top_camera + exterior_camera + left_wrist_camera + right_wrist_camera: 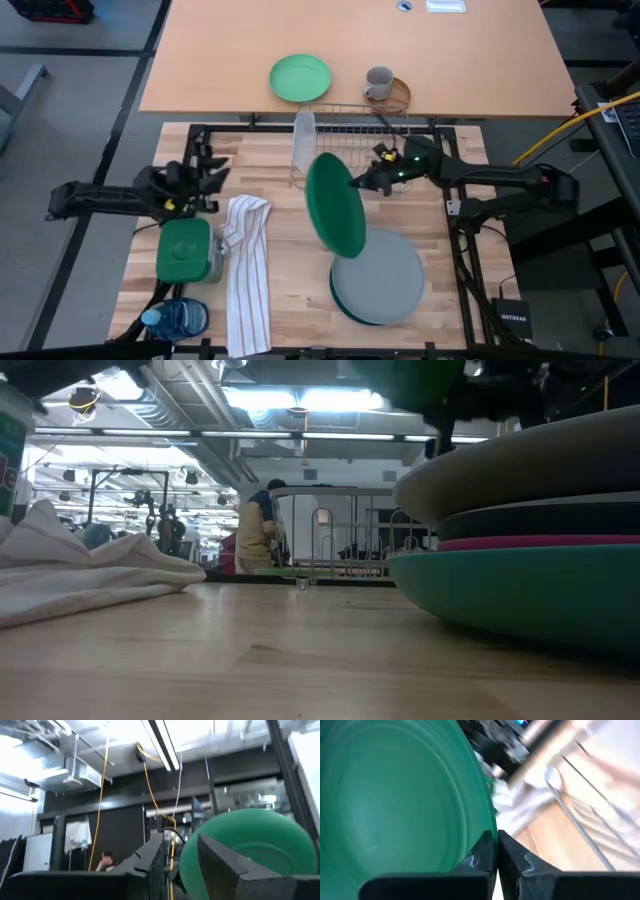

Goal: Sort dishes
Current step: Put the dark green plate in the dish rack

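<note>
The dark green plate (335,212) is held on edge in the air, tilted, its long axis running from the wire dish rack (350,135) toward the stack of plates (380,278) below. Its rim is pinched by the right gripper (358,183), whose fingers (485,852) are clamped on it. The left gripper (215,172) is moving in the air, well above the table, with its fingers partly spread and nothing held.

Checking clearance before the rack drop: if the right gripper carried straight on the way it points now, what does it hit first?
The right gripper points toward the left arm, jaws shut on the dark green plate. Past that plate, the white towel and left gripper lie roughly ahead; heights are unclear, so it may pass above them.
</note>
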